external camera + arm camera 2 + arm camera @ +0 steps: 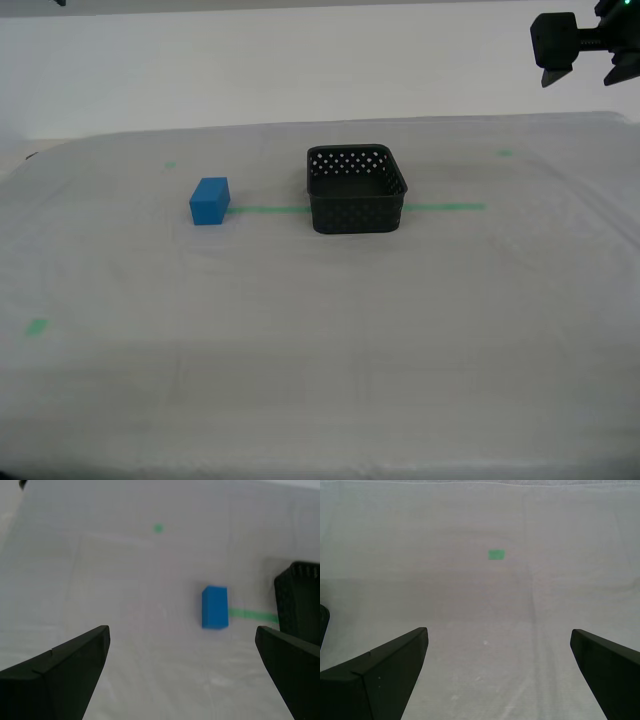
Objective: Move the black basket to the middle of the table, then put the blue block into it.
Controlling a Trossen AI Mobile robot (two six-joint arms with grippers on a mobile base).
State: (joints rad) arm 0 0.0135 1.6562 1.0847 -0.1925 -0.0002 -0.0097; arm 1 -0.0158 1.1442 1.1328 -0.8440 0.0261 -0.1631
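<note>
Near the bench's (120, 380) middle, on the green tape line (265, 210), the black basket (356, 188) sits upright and empty; the blue block (209, 200) stands well apart from it along that line, outside it. Our second hand (180, 672) hangs wide open and empty, block ahead between its fingers, basket at the view's fringe. Our first hand (497, 672), equally wide and empty, faces bare sheeting and a green mark (496, 554). We judge the second hand nearer the block.
</note>
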